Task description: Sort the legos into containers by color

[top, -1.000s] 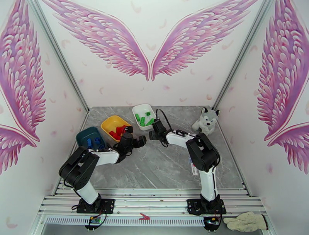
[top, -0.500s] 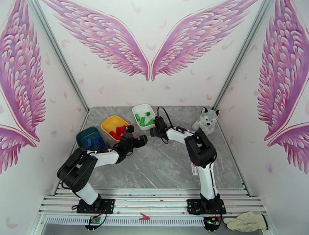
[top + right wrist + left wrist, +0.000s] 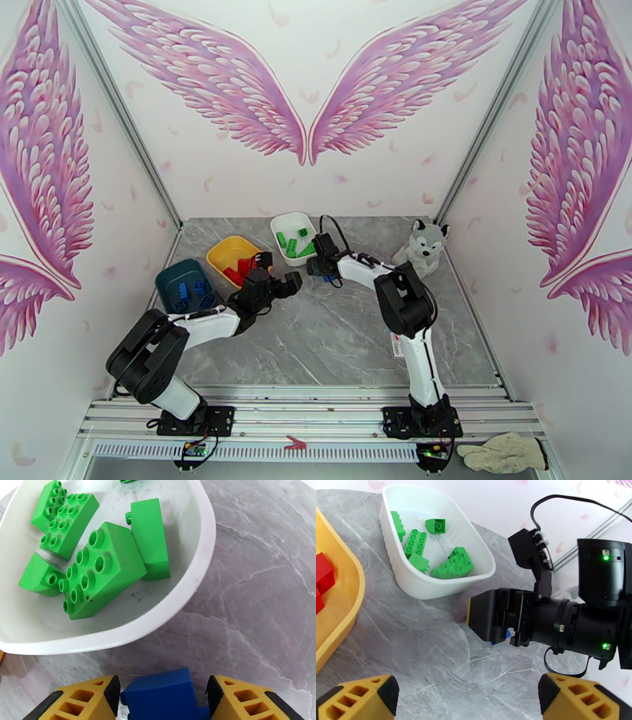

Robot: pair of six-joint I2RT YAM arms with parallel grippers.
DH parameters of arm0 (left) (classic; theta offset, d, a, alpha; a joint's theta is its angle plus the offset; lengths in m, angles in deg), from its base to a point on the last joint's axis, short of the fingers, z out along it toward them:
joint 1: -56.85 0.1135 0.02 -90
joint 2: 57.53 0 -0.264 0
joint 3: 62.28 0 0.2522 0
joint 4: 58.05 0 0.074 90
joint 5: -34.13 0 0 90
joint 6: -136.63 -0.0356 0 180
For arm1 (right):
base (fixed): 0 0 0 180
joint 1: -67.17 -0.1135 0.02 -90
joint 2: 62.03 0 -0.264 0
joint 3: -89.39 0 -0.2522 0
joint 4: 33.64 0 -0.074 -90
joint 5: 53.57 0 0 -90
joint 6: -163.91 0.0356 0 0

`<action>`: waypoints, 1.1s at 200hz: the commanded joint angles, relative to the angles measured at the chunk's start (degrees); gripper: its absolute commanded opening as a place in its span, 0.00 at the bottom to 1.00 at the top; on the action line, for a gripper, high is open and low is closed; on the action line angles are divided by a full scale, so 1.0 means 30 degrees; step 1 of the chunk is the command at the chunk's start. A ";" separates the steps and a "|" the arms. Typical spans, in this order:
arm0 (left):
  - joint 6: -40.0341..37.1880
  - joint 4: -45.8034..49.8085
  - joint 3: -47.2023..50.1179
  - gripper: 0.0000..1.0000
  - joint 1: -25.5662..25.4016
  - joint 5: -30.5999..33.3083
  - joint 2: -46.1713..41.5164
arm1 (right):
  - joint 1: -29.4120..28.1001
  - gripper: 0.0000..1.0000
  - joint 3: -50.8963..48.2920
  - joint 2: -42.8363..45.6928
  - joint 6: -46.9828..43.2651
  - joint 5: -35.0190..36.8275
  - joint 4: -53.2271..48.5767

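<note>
- Dark teal dish (image 3: 167, 278) is sited far left, nearest the left arm.
- Left gripper (image 3: 278, 272) is held wide open and empty at mid-table.
- Blue brick (image 3: 162, 695) is clamped in the right gripper (image 3: 314, 267), just beside the white dish (image 3: 197, 570). Its target lies well leftward, so a handover is judged likely.

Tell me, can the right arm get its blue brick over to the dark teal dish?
Probably not easily. The right hand, shut on the blue brick, sits by the white dish, while the dark teal dish lies far left past the yellow dish, and the left arm stretches between them.
</note>
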 commanded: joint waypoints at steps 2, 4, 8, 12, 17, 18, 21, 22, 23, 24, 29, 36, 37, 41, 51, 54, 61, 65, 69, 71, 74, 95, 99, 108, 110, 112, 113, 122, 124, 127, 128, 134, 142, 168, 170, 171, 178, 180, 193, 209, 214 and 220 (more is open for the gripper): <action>-0.0033 0.0440 0.0268 0.99 -0.0109 0.0312 -0.0867 | 0.0114 0.58 0.0563 -0.0503 -0.0007 -0.0261 -0.0723; -0.0053 0.0463 0.0275 0.99 -0.0106 0.0330 -0.0905 | 0.0129 0.58 0.0531 -0.0501 -0.0012 -0.0257 -0.0727; -0.0081 0.0520 0.0296 0.99 -0.0107 0.0383 -0.0989 | 0.0117 0.56 0.0527 -0.0489 -0.0022 -0.0255 -0.0753; -0.0099 0.0579 0.0312 0.99 -0.0116 0.0416 -0.1076 | 0.0114 0.55 0.0539 -0.0464 -0.0021 -0.0255 -0.0753; -0.0140 0.0657 0.0353 0.99 -0.0109 0.0476 -0.1190 | 0.0129 0.54 0.0471 -0.0431 -0.0010 -0.0255 -0.0741; -0.0144 0.0667 0.0369 0.99 -0.0107 0.0494 -0.1205 | 0.0107 0.54 0.0452 -0.0407 -0.0002 -0.0255 -0.0734; -0.0187 0.0701 0.0398 0.99 -0.0105 0.0531 -0.1303 | 0.0113 0.54 0.0402 -0.0349 -0.0020 -0.0255 -0.0692; -0.0182 0.0718 0.0406 0.99 -0.0105 0.0565 -0.1321 | 0.0128 0.54 0.0388 -0.0351 -0.0022 -0.0255 -0.0695; -0.0194 0.0741 0.0425 0.99 -0.0105 0.0568 -0.1344 | 0.0121 0.54 0.0366 -0.0323 -0.0022 -0.0255 -0.0667; -0.0214 0.0753 0.0420 0.99 -0.0105 0.0583 -0.1385 | 0.0118 0.54 0.0356 -0.0294 -0.0008 -0.0255 -0.0668; -0.0267 0.0832 0.0485 0.99 -0.0090 0.0646 -0.1529 | 0.0114 0.53 0.0174 -0.0176 -0.0004 -0.0270 -0.0593; -0.0302 0.0949 0.0549 0.99 -0.0076 0.0777 -0.1762 | 0.0114 0.52 -0.0087 0.0027 -0.0018 -0.0315 -0.0405; -0.0327 0.0959 0.0555 0.99 -0.0076 0.0791 -0.1784 | 0.0114 0.52 -0.0120 0.0071 -0.0006 -0.0344 -0.0376; -0.0351 0.1022 0.0610 0.99 -0.0053 0.0843 -0.1917 | 0.0114 0.51 -0.0298 0.0221 0.0029 -0.0358 -0.0259; -0.0449 0.1198 0.0731 0.99 0.0030 0.0949 -0.2296 | 0.0115 0.50 -0.0751 0.0608 0.0079 -0.0549 0.0041; -0.0507 0.1251 0.0776 0.99 0.0062 0.0951 -0.2428 | 0.0114 0.50 -0.0920 0.0726 0.0092 -0.0629 0.0127; -0.0572 0.1420 0.0865 0.99 0.0184 0.1009 -0.2732 | 0.0115 0.49 -0.1260 0.1045 0.0137 -0.0856 0.0361; -0.0608 0.1508 0.0932 0.99 0.0285 0.1009 -0.2952 | 0.0122 0.48 -0.1473 0.1259 0.0178 -0.1007 0.0499; -0.0621 0.1600 0.0991 0.99 0.0361 0.1037 -0.3164 | 0.0129 0.48 -0.1706 0.1443 0.0197 -0.1152 0.0662; -0.0639 0.1647 0.1035 0.99 0.0436 0.1053 -0.3267 | 0.0103 0.48 -0.1801 0.1539 0.0208 -0.1212 0.0718; -0.0659 0.1702 0.1093 0.99 0.0538 0.1048 -0.3425 | 0.0098 0.47 -0.1974 0.1685 0.0233 -0.1323 0.0841; -0.0948 0.2508 0.1444 0.99 0.1212 0.1278 -0.4725 | 0.0085 0.46 -0.3171 0.2733 0.0522 -0.2284 0.1669; -0.1018 0.2706 0.1490 0.99 0.1351 0.1341 -0.5021 | 0.0092 0.45 -0.3398 0.2936 0.0603 -0.2453 0.1859; -0.1192 0.3159 0.1652 0.99 0.1662 0.1518 -0.5673 | 0.0056 0.45 -0.3890 0.3322 0.0774 -0.3016 0.2221; -0.1226 0.3260 0.1683 0.99 0.1736 0.1597 -0.5820 | 0.0056 0.45 -0.4059 0.3450 0.0835 -0.3208 0.2398; -0.1253 0.3380 0.1699 0.99 0.1820 0.1625 -0.5952 | 0.0026 0.45 -0.4155 0.3542 0.0887 -0.3359 0.2485; -0.1271 0.3449 0.1716 0.99 0.1854 0.1654 -0.6033 | 0.0026 0.45 -0.4219 0.3586 0.0930 -0.3433 0.2520; -0.1440 0.4044 0.1809 0.99 0.2315 0.1877 -0.6641 | -0.0025 0.44 -0.4645 0.3934 0.1136 -0.3995 0.2913; -0.1452 0.4148 0.1869 0.99 0.2397 0.1915 -0.6787 | -0.0052 0.44 -0.4755 0.4000 0.1182 -0.4157 0.3017; -0.1489 0.4315 0.1907 0.99 0.2592 0.1969 -0.7011 | -0.0097 0.44 -0.4874 0.4117 0.1281 -0.4379 0.3190; -0.1492 0.4356 0.1923 0.99 0.2650 0.1972 -0.7075 | -0.0094 0.44 -0.4931 0.4152 0.1303 -0.4456 0.3223; -0.1509 0.4628 0.2042 0.99 0.3119 0.2058 -0.7405 | -0.0166 0.44 -0.5184 0.4298 0.1449 -0.4937 0.3530; -0.1452 0.5022 0.2252 0.99 0.3805 0.2043 -0.7828 | -0.0362 0.43 -0.5430 0.4489 0.1728 -0.5580 0.3941; -0.0836 0.5497 0.3015 0.99 0.6656 0.1247 -0.8673 | -0.1270 0.43 -0.5622 0.4556 0.2752 -0.7989 0.5345; -0.0818 0.5529 0.3057 0.99 0.6903 0.1149 -0.8709 | -0.1360 0.43 -0.5578 0.4529 0.2839 -0.8165 0.5434; -0.0805 0.5534 0.3098 0.99 0.7002 0.1109 -0.8715 | -0.1399 0.43 -0.5561 0.4505 0.2873 -0.8253 0.5488; -0.0670 0.5574 0.3244 0.99 0.7746 0.0864 -0.8847 | -0.1751 0.43 -0.5371 0.4424 0.3125 -0.8791 0.5829; -0.0644 0.5600 0.3261 0.99 0.7966 0.0805 -0.8855 | -0.1875 0.43 -0.5332 0.4401 0.3203 -0.8900 0.5929; -0.0310 0.5622 0.3496 0.99 0.9327 0.0252 -0.9003 | -0.2559 0.42 -0.4830 0.4053 0.3808 -0.9844 0.6605; 0.0369 0.5345 0.3835 0.99 1.1092 -0.0511 -0.9176 | -0.3391 0.42 -0.3915 0.3333 0.4674 -1.1079 0.7521; 0.0611 0.5154 0.3960 0.99 1.1632 -0.0769 -0.9211 | -0.3624 0.41 -0.3622 0.3045 0.4972 -1.1482 0.7880; 0.0988 0.4932 0.4108 0.99 1.2339 -0.1061 -0.9287 | -0.3876 0.41 -0.3150 0.2669 0.5364 -1.1941 0.8317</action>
